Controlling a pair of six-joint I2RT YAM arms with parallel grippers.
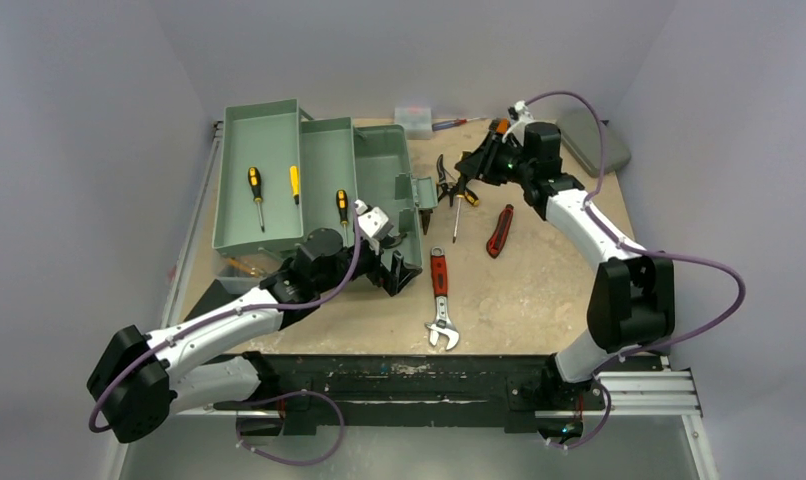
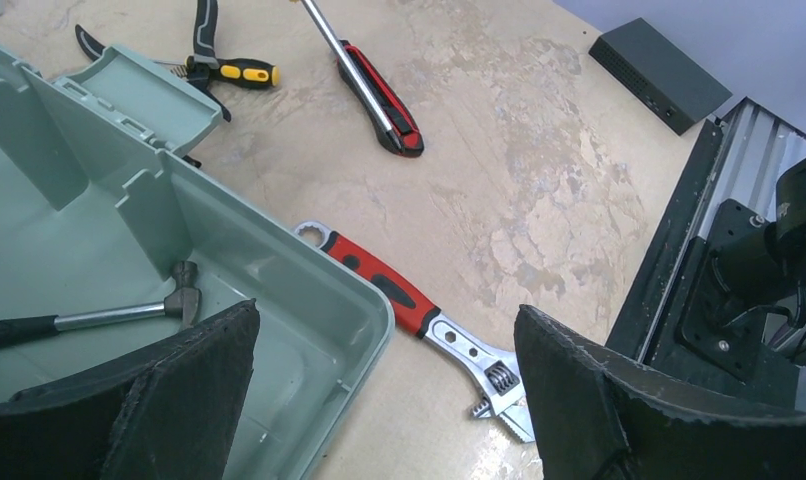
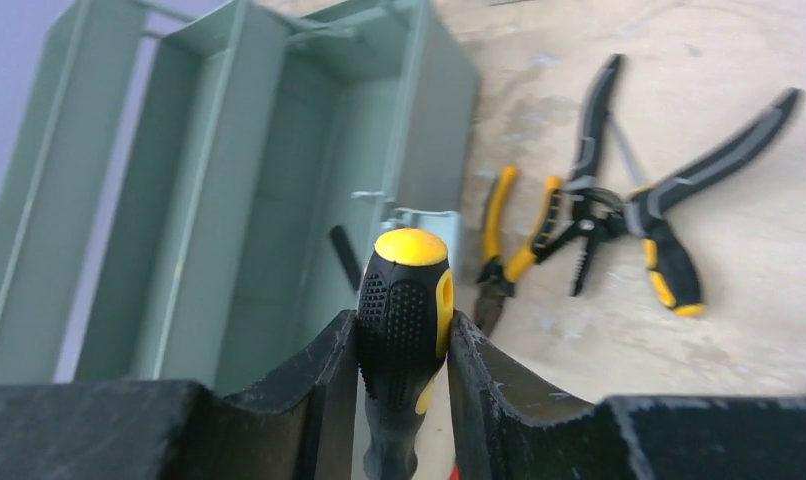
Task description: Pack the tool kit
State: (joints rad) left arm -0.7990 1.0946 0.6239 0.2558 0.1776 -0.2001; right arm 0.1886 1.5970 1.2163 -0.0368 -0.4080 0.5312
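Observation:
The grey-green toolbox (image 1: 309,180) stands open at the left with its trays folded out. Three yellow-and-black screwdrivers (image 1: 254,190) lie in the trays and a hammer (image 2: 129,315) lies in the box bottom. My left gripper (image 1: 394,265) is open and empty, its jaws wide over the box's near right corner (image 2: 384,320). A red-handled adjustable wrench (image 1: 439,300) lies just beside that corner (image 2: 409,300). My right gripper (image 1: 476,165) is shut on a black-and-yellow screwdriver handle (image 3: 404,280), held above the table right of the box (image 3: 402,325). Pliers (image 3: 619,210) lie below it.
A red utility knife (image 1: 499,232) lies right of the pliers; it also shows in the left wrist view (image 2: 379,95). A small flat grey case (image 1: 591,140) sits at the back right. A small clear box (image 1: 414,118) stands at the back. A black rail (image 1: 429,375) lines the near edge.

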